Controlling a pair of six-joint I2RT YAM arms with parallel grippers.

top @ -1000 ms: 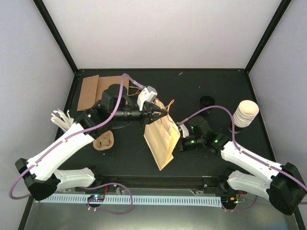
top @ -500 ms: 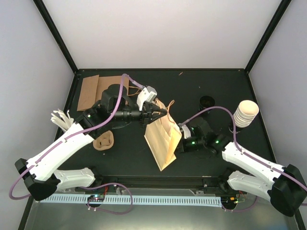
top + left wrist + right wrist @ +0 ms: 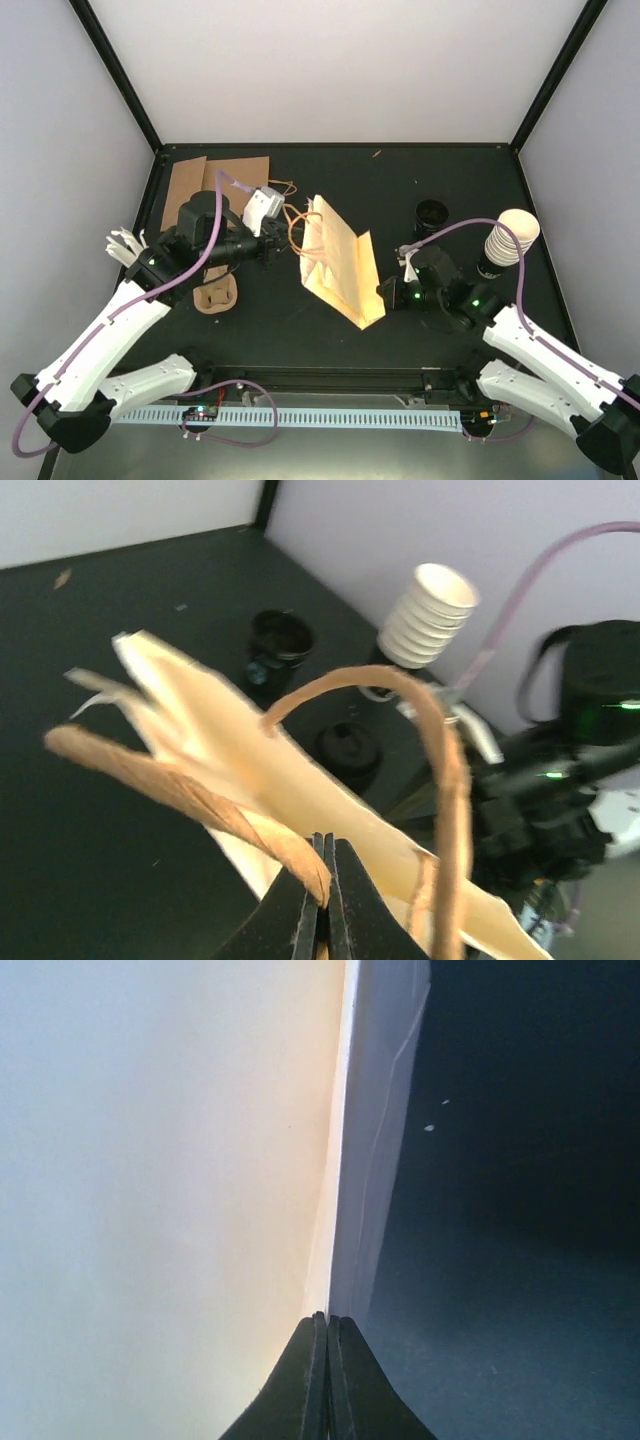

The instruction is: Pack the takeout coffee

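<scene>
Left gripper [image 3: 322, 898]: jaws pinched fully shut on one brown loop handle [image 3: 200, 805] of the paper bag [image 3: 335, 265]. Right gripper [image 3: 326, 1338]: jaws clamped tight too, on the bag's edge at its bottom end, so the bag's held between both arms over the desk [image 3: 400, 180]. It looks mostly flat. The takeout coffee cup [image 3: 514, 228] tops a stack at the far right, well apart from the bag. So I'd say it's just bag prep so far, and the actual packing is all left to do.

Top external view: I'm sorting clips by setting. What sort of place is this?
Probably a robot test cell: black table boxed by plain white panels, left arm and right arm bolted at its near edge, paper bag and stacked paper cups set out.
</scene>
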